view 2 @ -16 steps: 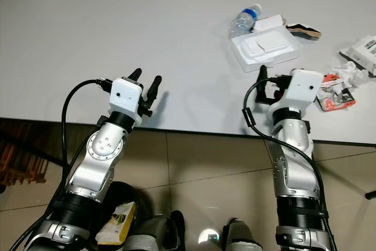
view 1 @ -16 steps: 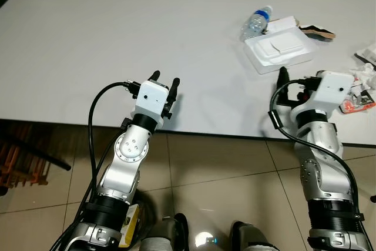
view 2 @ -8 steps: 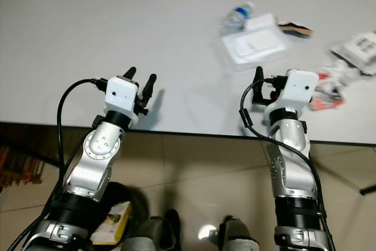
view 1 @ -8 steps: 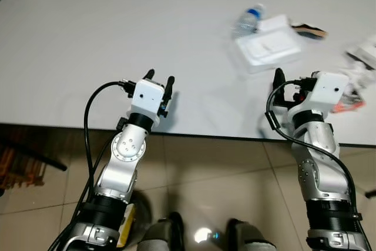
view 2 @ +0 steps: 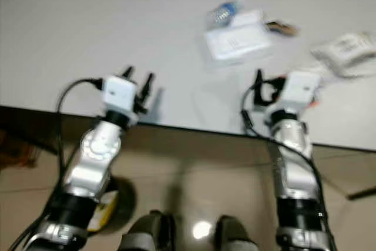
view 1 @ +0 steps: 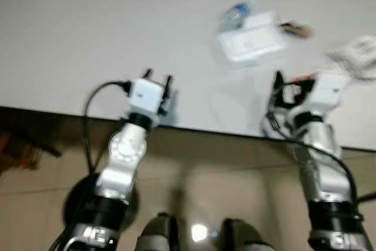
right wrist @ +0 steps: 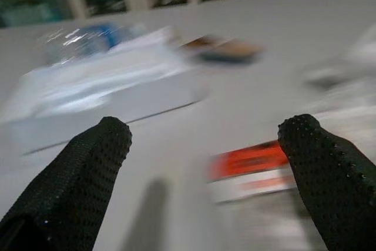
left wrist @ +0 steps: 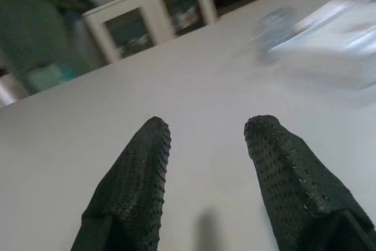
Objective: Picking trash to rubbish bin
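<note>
We see the left gripper (view 1: 157, 77) raised over the near edge of the wide grey table (view 1: 88, 33), its two black fingers apart with bare tabletop between them. The right gripper (right wrist: 202, 139) hovers low over the table at its right side, fingers spread wide and holding nothing. Ahead of it lie the trash: a white rectangular foam tray (view 1: 251, 44), a clear plastic water bottle with a blue label (view 1: 231, 15) just behind it, a blurred red-and-white wrapper (right wrist: 252, 168) near the fingertips, and a crumpled white packet (view 2: 343, 52) farther right. Everything is motion-blurred
</note>
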### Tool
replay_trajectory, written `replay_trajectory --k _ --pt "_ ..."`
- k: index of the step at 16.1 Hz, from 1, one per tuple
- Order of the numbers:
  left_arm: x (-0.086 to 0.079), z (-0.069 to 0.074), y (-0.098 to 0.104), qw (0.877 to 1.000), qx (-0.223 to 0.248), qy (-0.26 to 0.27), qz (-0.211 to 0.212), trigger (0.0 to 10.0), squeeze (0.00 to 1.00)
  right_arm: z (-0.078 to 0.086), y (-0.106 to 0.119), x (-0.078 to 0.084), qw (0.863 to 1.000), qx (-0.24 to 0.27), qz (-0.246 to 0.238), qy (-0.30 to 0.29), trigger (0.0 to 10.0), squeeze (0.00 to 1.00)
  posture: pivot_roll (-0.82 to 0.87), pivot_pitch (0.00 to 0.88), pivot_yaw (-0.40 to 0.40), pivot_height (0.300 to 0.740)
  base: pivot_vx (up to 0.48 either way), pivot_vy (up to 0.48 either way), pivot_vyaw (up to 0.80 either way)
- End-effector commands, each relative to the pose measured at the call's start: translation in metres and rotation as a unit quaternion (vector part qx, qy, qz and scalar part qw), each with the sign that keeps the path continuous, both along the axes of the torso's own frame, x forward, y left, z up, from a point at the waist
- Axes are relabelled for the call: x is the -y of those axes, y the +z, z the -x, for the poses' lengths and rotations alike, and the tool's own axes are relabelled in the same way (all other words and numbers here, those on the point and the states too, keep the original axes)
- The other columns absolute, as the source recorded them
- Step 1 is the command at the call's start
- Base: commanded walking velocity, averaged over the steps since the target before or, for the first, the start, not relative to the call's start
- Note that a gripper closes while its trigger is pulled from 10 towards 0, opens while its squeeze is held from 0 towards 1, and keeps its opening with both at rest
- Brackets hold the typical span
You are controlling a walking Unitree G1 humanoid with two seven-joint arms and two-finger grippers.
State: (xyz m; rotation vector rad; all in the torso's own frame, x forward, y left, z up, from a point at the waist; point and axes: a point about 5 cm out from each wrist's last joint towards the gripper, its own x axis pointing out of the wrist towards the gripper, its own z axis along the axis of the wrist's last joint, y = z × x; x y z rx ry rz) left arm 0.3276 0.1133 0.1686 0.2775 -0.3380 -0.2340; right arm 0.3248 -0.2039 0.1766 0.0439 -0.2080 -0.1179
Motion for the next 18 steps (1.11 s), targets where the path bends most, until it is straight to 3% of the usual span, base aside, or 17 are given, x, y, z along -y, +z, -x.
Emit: replay_trajectory --k 1,12,18 --pt "-0.0110 0.0003 -0.0023 1.000 -0.004 0.018 -0.009 10.0 0.00 0.0005 -0.0017 -0.0062 1.000 -0.004 -0.001 0.011 10.0 0.00 0.02 0.261 0.098 0.740 0.000 -0.382 0.00" --pt "-0.0146 -0.0009 -0.0006 1.000 0.000 0.025 -0.010 10.0 0.00 0.0010 -0.0031 -0.0057 1.000 -0.008 -0.003 0.013 10.0 0.00 0.02 0.265 0.098 0.740 0.000 -0.374 0.00" --pt "-0.0127 -0.0008 -0.0012 1.000 -0.002 0.018 0.001 10.0 0.00 0.0006 -0.0051 -0.0061 1.000 -0.012 -0.003 0.019 10.0 0.00 0.02 0.254 0.098 0.740 0.000 0.000 0.00"
